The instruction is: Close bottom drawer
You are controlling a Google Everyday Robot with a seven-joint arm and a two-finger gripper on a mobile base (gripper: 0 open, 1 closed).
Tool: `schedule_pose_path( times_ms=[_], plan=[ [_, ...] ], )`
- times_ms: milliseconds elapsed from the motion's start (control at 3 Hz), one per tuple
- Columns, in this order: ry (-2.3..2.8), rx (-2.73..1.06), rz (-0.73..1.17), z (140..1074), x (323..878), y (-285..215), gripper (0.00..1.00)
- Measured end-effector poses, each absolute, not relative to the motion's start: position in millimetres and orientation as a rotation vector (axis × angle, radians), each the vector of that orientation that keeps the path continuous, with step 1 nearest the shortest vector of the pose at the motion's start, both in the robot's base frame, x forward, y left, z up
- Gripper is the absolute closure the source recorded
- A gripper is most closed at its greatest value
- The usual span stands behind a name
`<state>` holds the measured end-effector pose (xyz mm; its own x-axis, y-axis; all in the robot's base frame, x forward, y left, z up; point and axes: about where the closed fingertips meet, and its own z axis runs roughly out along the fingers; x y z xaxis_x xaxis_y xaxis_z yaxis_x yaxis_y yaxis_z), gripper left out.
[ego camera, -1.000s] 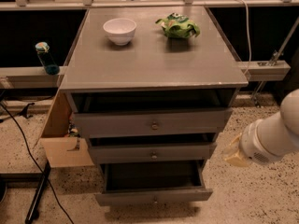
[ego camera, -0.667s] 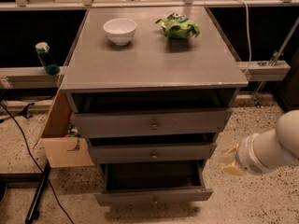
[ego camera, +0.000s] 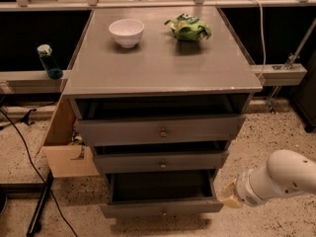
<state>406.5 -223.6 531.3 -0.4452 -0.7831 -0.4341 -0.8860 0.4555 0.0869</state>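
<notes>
The grey cabinet [ego camera: 163, 68] has three drawers, all pulled out somewhat. The bottom drawer [ego camera: 160, 207] stands out farthest, showing its dark inside and a slim grey front with a small round knob [ego camera: 164, 212]. The middle drawer [ego camera: 160, 161] and top drawer [ego camera: 160, 130] sit above it. My white arm comes in from the lower right. My gripper [ego camera: 226, 195] is at the arm's yellowish tip, right beside the bottom drawer's right front corner.
A white bowl [ego camera: 127, 32] and a green bag [ego camera: 188, 27] lie on the cabinet top. An open cardboard box [ego camera: 66, 147] stands at the cabinet's left. A blue-green bottle [ego camera: 48, 61] is on a left ledge. Cables and a stand leg lie on the speckled floor at left.
My arm has moved down and to the left, bringing the gripper from beside the middle drawer to the bottom drawer's right front corner. The drawers have not moved.
</notes>
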Motion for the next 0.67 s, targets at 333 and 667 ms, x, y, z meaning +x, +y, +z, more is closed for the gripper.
schedule_pose_path(
  times_ms=[333,667],
  plan=[
    [2.380,-1.418,0.440,529,406,-223,1.00],
    [2.397,-1.444,0.475,501,397,-224,1.00]
  ],
)
